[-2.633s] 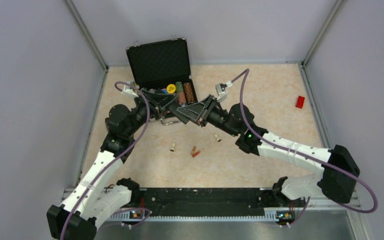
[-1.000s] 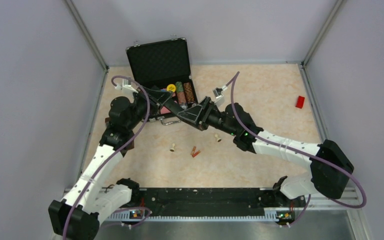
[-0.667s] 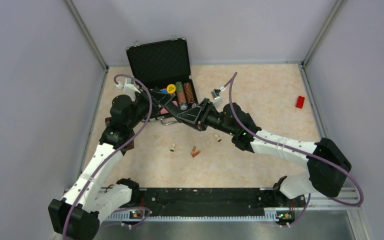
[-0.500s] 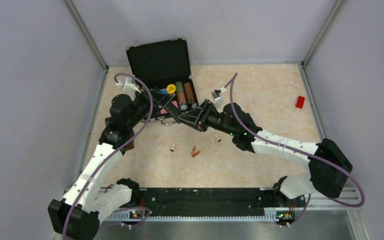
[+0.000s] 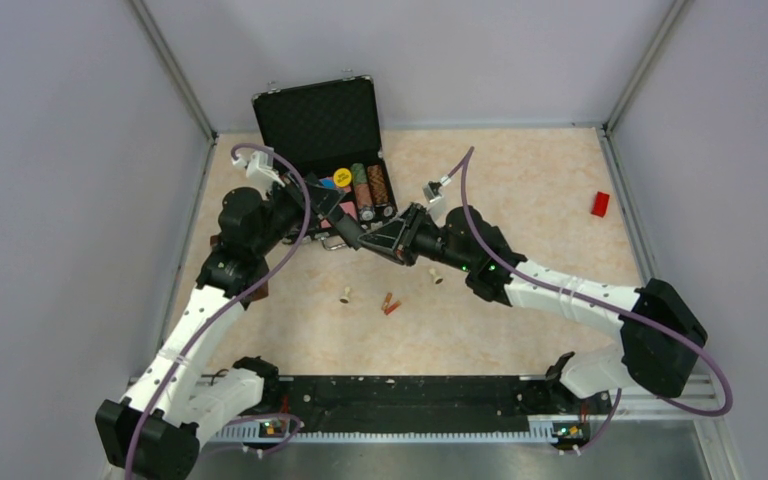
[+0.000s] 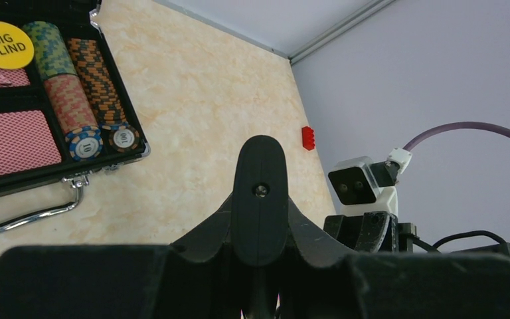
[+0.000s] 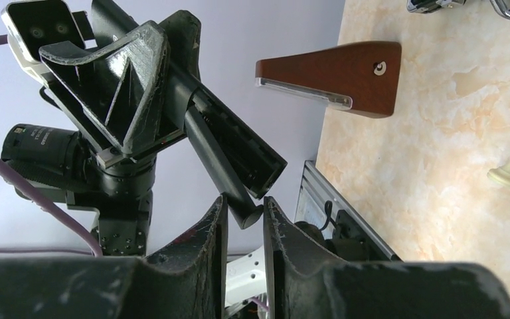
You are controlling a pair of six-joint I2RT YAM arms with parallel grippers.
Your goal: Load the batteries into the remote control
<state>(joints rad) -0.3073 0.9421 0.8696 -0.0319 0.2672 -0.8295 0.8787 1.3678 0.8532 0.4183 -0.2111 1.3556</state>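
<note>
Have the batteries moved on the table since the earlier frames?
No. The batteries lie in the same spot, between the two cream pegs and nearer than the poker case.

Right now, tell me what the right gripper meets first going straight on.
The remote control, held by the left gripper: its end already sits between the fingers of the right gripper; contact unclear.

black case (image 5: 320, 120) with dimpled foam lid, inside the case yellow BIG BLIND disc (image 6: 2, 44), green, pink and orange striped chip stacks (image 6: 66, 100), red diamond-patterned card backs (image 6: 10, 143), red-orange batteries (image 5: 390, 303) on the table, black remote (image 7: 239, 153), beige marbled table (image 5: 520, 190)
</note>
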